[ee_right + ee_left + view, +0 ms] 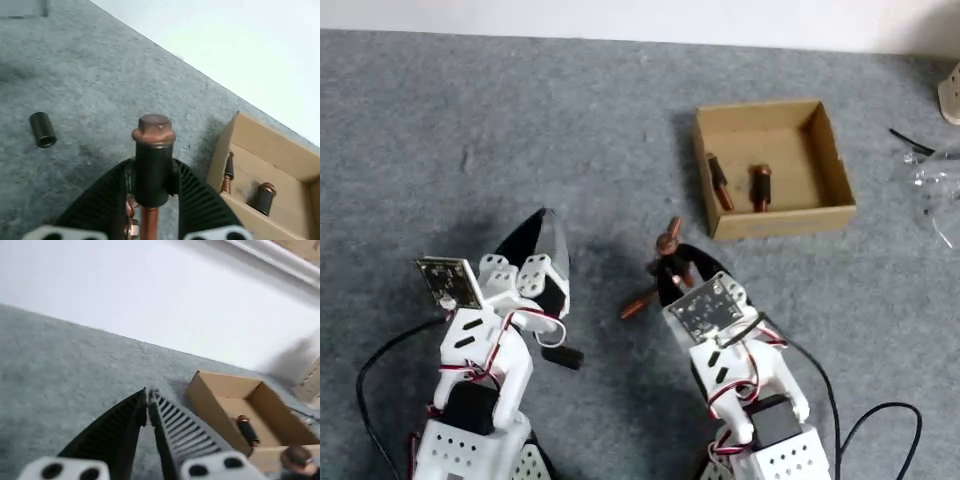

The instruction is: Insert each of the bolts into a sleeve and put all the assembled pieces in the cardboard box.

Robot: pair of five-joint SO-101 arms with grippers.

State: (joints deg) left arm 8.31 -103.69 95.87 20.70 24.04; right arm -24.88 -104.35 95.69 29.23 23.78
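The grey counter (pixel 470 120) carries everything. The cardboard box (pixel 780 222) sits right of centre in the upper half of the high view, with two assembled pieces (pixel 760 187) lying inside. My left jaws, lower left, are closed tip to tip on nothing. My right jaws, at centre, are clamped round a sleeve (pixel 152 172) with its bolt (pixel 154 129) seated through it. I judge the carry comes next: grip firmly, clear the box's near wall, release low. A loose bolt (pixel 640 303) lies just beside my right jaws, and a spare sleeve (pixel 566 357) near my left arm.
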